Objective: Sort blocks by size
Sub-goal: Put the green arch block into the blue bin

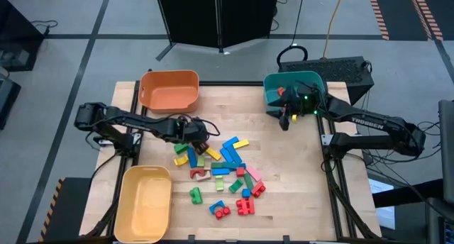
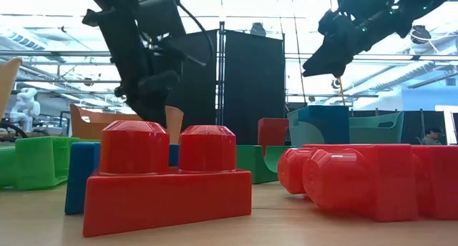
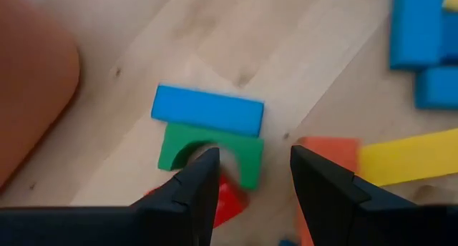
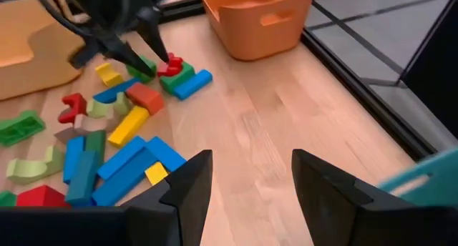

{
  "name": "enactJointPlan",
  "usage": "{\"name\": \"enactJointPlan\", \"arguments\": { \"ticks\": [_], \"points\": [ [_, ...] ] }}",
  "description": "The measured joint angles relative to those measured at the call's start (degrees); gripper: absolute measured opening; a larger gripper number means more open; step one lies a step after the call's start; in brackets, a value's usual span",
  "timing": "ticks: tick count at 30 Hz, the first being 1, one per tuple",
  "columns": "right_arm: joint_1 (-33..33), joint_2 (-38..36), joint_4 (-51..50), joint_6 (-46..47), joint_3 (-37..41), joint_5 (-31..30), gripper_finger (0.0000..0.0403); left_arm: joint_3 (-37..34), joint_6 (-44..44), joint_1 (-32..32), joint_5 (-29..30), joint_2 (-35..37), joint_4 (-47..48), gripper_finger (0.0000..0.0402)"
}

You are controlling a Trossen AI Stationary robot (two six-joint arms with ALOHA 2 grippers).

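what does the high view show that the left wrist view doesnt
Only the high view shows the yellow bin, the teal bin, the right claw beside it, and the whole block pile. Only the left wrist view shows the left claw open with nothing in it, just above a green arch that touches a blue bar. Both show the wooden table.

The surface (image 1: 298, 166) is pale wood, smooth, with visible grain and small knots. The blocks (image 1: 227, 174) look like moulded plastic; the red studded brick (image 2: 166, 178) nearest the low camera is glossy and catches highlights. The orange bin (image 1: 169, 90), teal bin (image 1: 273, 92) and yellow bin (image 1: 144, 203) are smooth, matt plastic.
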State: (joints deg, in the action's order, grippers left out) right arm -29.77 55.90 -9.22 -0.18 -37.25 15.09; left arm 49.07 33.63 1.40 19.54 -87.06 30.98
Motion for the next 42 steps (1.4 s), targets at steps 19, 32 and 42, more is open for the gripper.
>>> {"name": "enactJointPlan", "arguments": {
  "ticks": [19, 32, 42],
  "points": [
    [4.93, -0.02, 1.19, 0.69, 0.28, -0.88, 0.0180, -2.63, -1.40, 2.24, -3.24, -7.35, -4.24, 0.0171],
    [5.52, -0.02, 1.30, 0.82, 0.28, -2.05, 0.0180, -2.56, -2.97, 2.22, -3.48, -7.85, -6.61, 0.0084],
    [6.06, -0.02, 1.25, 0.57, 0.28, -2.06, 0.0180, -2.56, -3.04, 2.28, -2.91, -7.85, -6.57, 0.0020]
  ]
}}
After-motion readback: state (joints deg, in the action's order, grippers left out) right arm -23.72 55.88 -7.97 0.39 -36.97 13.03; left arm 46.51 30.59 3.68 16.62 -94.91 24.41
